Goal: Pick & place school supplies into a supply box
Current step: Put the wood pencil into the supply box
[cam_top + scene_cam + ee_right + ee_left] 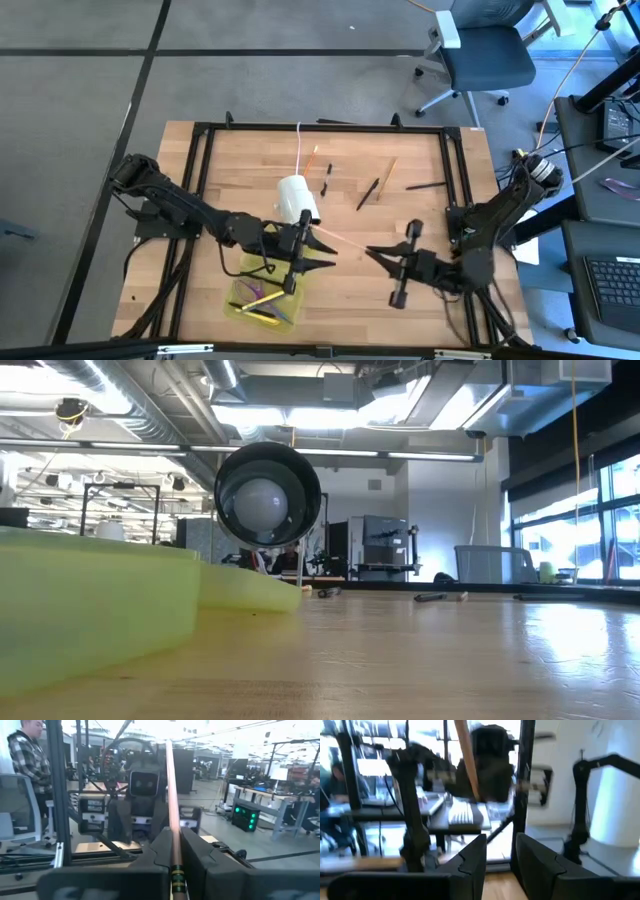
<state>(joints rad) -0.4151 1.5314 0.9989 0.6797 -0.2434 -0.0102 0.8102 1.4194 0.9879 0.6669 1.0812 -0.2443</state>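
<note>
Right gripper [373,251], high over the front middle of the table [420,290]: clamped tight on one end of a thin wood-coloured pencil [346,243]. From the right wrist, fingers pressed against both sides of the shaft [170,795], which points straight ahead past the tips.

Left gripper [328,255], facing it from just beside: fingers parted with a clear gap between them [500,845]. Far end of the pencil close to that gap, slanting up above the fingertips in the left wrist view [467,765]; cannot tell whether touching a finger or not.

Yellow-green box [238,312], lid open, at the front edge below the left gripper: purple-handled scissors [262,297] and a few pens inside.

White cylinder [297,197] on its cord, just behind the left gripper.

Farther back on the wood, well apart from both grippers: an orange pencil [311,159], a small black piece [327,178], a black pen [368,193], another wooden pencil [388,172], one more black pen [425,185].
</note>
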